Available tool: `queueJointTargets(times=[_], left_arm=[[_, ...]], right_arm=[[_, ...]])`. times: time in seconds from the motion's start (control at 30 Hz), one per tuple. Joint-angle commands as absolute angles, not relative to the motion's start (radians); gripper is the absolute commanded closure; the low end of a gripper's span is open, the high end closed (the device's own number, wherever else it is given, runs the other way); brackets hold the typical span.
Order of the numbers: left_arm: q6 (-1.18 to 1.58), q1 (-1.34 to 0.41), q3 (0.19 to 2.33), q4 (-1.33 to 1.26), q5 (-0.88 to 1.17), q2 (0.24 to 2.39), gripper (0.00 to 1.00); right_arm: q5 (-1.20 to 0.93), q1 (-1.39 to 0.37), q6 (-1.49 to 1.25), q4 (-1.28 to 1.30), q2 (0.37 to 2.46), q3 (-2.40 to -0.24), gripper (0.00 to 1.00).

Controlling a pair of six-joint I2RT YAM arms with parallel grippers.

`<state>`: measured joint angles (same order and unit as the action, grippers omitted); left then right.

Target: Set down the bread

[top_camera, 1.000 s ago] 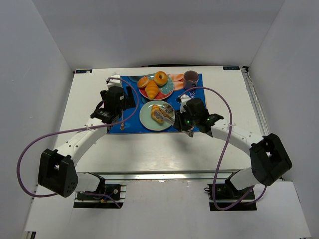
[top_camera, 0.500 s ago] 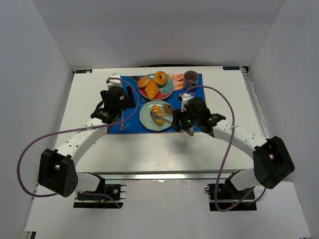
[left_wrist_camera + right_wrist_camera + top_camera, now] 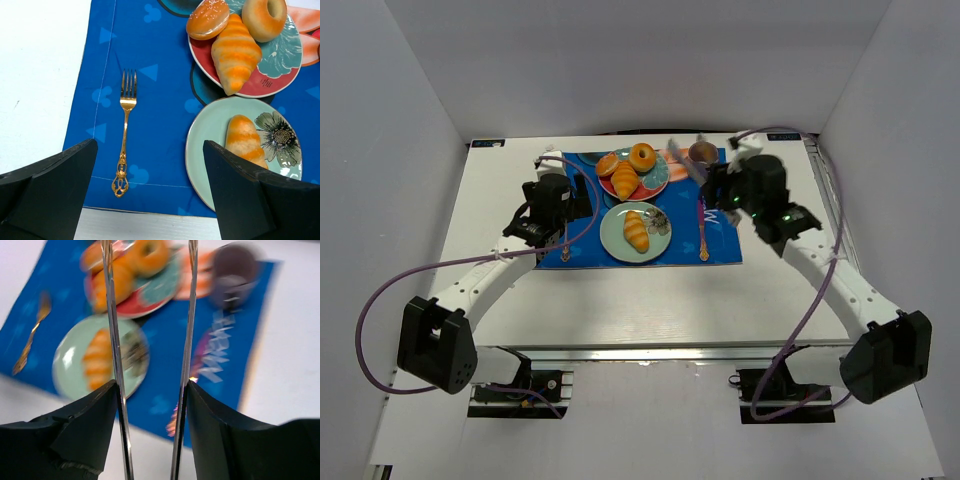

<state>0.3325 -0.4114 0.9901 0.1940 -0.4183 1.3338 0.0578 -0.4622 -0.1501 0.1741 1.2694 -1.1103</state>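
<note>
The bread, a small golden croissant [image 3: 636,230], lies alone on the pale green plate [image 3: 612,232], next to its flower print. It also shows in the left wrist view [image 3: 244,142] and, blurred, in the right wrist view [image 3: 97,361]. My right gripper [image 3: 722,186] is raised over the mat's right part, right of the bread. It holds metal tongs [image 3: 114,340], whose blades stand apart and hold nothing. My left gripper [image 3: 150,146] is open and empty above the mat's near left edge, by the gold fork [image 3: 125,135].
A red plate [image 3: 656,186] behind the green one holds a second croissant [image 3: 624,178], a seeded bun [image 3: 607,164] and a ring doughnut [image 3: 642,156]. A purple cup [image 3: 701,152] stands at the mat's far right. A knife [image 3: 703,235] lies right of the green plate.
My right arm has lifted and swung back to the right, away from the green plate. The tongs have left the croissant lying on that plate. The left arm has not moved.
</note>
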Motion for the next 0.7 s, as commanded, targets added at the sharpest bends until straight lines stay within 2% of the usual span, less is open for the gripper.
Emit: queueJointTargets(times=[0.0, 0.17, 0.67], left_arm=[[0.327, -0.407, 0.996, 0.179, -0.420, 1.327, 0.02], [0.328, -0.407, 1.008, 0.184, -0.413, 1.339, 0.02], [0.328, -0.407, 1.008, 0.206, -0.411, 1.333, 0.02]], right_arm=[[0.051, -0.264, -0.114, 0.126, 1.296, -1.183, 0.39], [0.048, -0.102, -0.038, 0.037, 1.475, -1.268, 0.39], [0.080, 0.072, -0.014, 0.058, 2.078, -1.716, 0.37]])
